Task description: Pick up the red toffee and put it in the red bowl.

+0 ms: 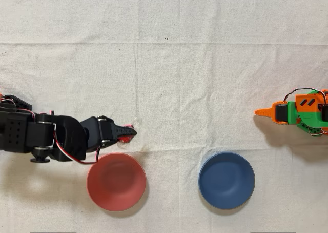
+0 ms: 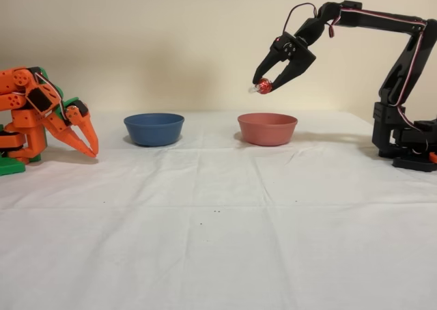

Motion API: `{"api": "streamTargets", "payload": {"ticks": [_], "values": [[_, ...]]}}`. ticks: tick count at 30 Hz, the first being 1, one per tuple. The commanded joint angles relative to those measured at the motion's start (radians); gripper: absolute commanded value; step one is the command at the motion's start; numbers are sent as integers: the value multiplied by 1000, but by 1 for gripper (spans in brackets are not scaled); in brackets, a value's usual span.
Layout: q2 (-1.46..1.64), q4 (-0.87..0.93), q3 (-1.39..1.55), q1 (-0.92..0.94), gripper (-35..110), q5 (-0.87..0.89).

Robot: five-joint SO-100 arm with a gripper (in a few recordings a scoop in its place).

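One gripper (image 2: 265, 85) is clamping the red toffee (image 2: 263, 87) aloft; you are mid-carry, needing travel toward 6 o'clock overhead, above the red bowl (image 1: 116, 181).

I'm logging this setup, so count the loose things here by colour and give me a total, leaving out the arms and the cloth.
Red: 2, the red bowl and the red toffee, which is held in the gripper up in the air.
Blue: 1, the dark blue bowl.
Total: 3.
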Motion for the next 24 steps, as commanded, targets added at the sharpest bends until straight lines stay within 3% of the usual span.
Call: {"api": "streamTargets", "payload": {"ticks": [1,24], "values": [[64,-38,-52,89,11,-17],[-46,-229,66,440,11,-75]]}}
